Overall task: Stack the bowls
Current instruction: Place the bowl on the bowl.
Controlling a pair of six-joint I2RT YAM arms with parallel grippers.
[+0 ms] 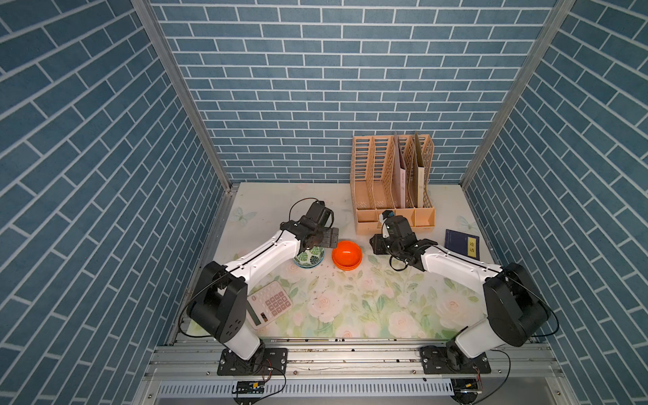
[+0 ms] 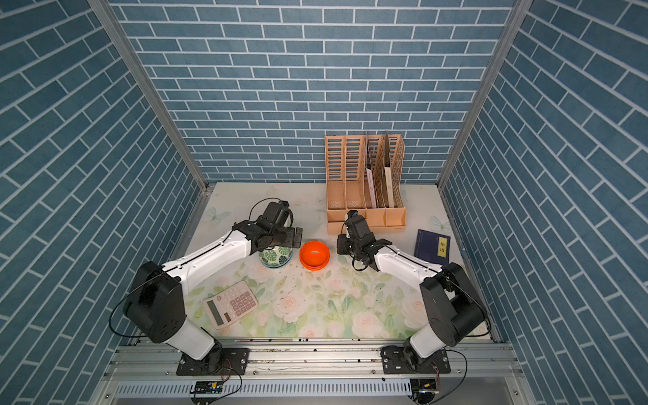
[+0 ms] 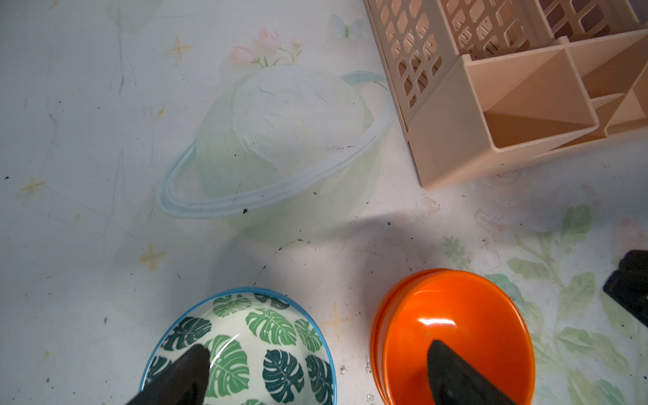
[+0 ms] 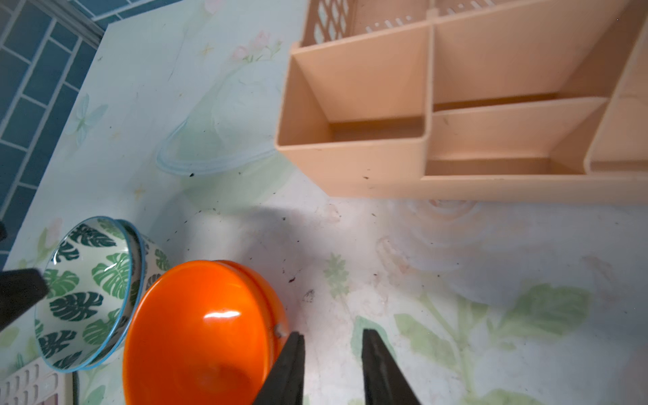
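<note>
Orange bowls (image 1: 346, 255) nested mid-table, leaf-print bowls (image 1: 310, 258) nested just beside. Left gripper (image 3: 317, 349) spread wide, empty, above both stacks; right gripper (image 4: 333, 368) partly parted, empty, beside the orange rim. Likely next: centre over one leaf-print wall, pinch firmly, lift level, lower squarely into the orange.

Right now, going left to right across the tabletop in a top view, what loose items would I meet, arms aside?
Calculator → leaf-print bowl stack → orange bowl stack → tan file organizer → blue book.
</note>
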